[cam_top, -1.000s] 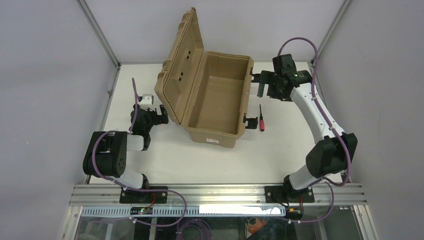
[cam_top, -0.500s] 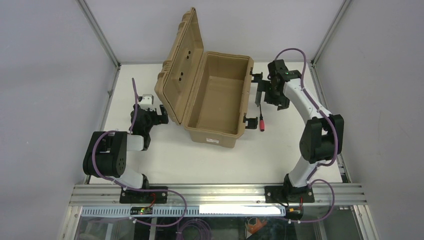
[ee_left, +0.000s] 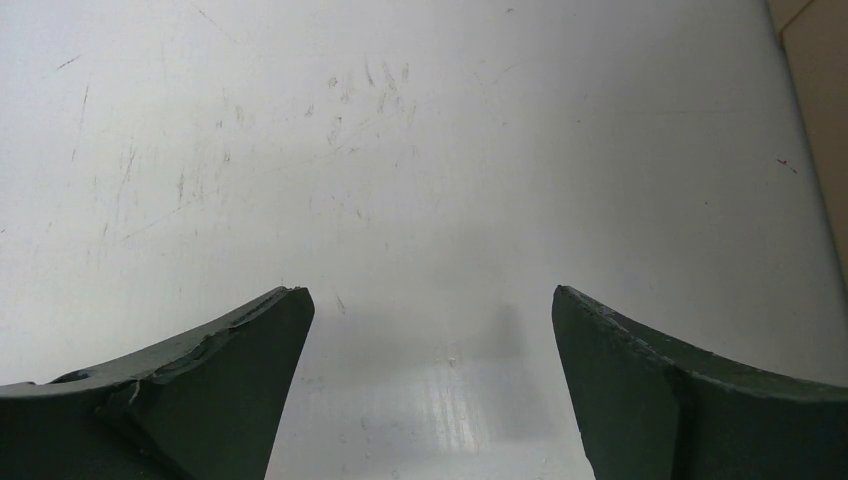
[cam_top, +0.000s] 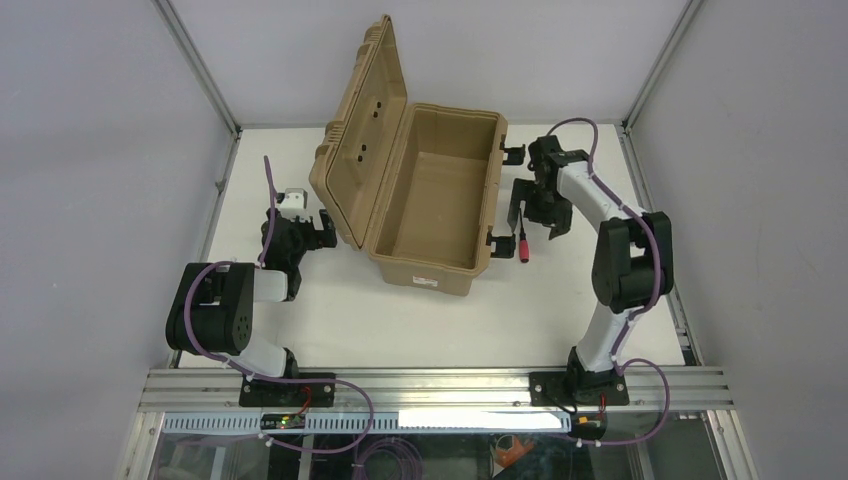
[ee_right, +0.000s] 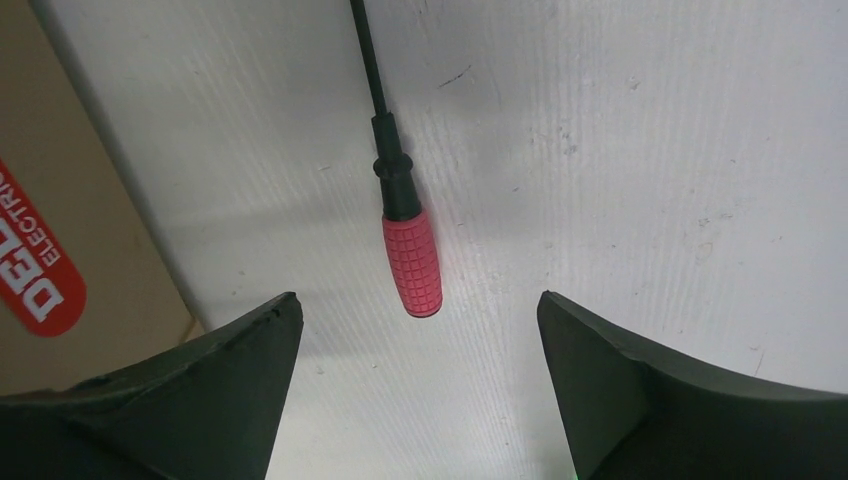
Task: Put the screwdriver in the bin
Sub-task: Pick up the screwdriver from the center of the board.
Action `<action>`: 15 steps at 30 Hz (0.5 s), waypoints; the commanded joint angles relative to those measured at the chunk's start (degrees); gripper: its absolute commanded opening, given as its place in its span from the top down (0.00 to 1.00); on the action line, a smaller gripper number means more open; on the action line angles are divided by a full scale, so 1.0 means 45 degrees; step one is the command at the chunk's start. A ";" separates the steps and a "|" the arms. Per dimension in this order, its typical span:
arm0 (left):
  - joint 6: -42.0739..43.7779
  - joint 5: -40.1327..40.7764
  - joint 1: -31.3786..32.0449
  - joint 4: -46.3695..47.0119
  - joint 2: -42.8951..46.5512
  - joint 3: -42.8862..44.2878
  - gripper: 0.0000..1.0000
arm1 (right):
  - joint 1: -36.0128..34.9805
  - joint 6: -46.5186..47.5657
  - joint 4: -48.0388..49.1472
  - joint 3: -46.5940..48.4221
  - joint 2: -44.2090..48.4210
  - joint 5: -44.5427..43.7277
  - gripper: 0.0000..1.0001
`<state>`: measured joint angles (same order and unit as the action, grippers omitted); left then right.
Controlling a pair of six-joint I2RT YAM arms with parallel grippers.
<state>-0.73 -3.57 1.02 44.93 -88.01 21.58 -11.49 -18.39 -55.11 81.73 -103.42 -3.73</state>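
Note:
The screwdriver (cam_top: 523, 247) lies on the white table just right of the bin (cam_top: 455, 280), red handle toward the near side. The tan bin stands open, its ribbed lid (cam_top: 362, 130) leaning left, and its inside looks empty. My right gripper (cam_top: 534, 212) is open and hovers low over the screwdriver's shaft. In the right wrist view the red handle (ee_right: 411, 262) and black shaft (ee_right: 372, 80) lie just ahead of my open right gripper (ee_right: 418, 325), untouched. My left gripper (cam_top: 316, 229) is open and empty on the table left of the bin; it also shows in the left wrist view (ee_left: 430, 300).
The bin's black latches (cam_top: 500, 243) stick out toward the screwdriver. The bin's wall with a red sticker (ee_right: 35, 262) stands close on the left of the right wrist view. Metal frame posts (cam_top: 200, 70) and grey walls bound the table.
My right gripper has moved from beside the bin's far right corner toward the near side and down, and is now over the screwdriver. The left arm has not moved.

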 commanded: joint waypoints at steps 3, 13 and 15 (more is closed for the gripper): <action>-0.0140 -0.0279 -0.0070 0.0485 0.0363 -0.0031 0.01 | 0.0052 -0.0153 0.0347 -0.0240 -0.0367 0.0338 0.11; -0.0130 -0.0281 -0.0070 0.0485 0.0368 -0.0031 0.01 | -0.0057 -0.0157 0.0545 -0.0238 -0.1094 0.0429 0.23; -0.0130 -0.0270 -0.0070 0.0485 0.0358 -0.0031 0.01 | -0.0111 -0.0170 0.0538 -0.0221 -0.1254 0.0328 0.25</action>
<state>-0.73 -3.57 1.02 44.93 -88.01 21.58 -11.55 -18.57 -53.80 80.64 -107.90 -2.61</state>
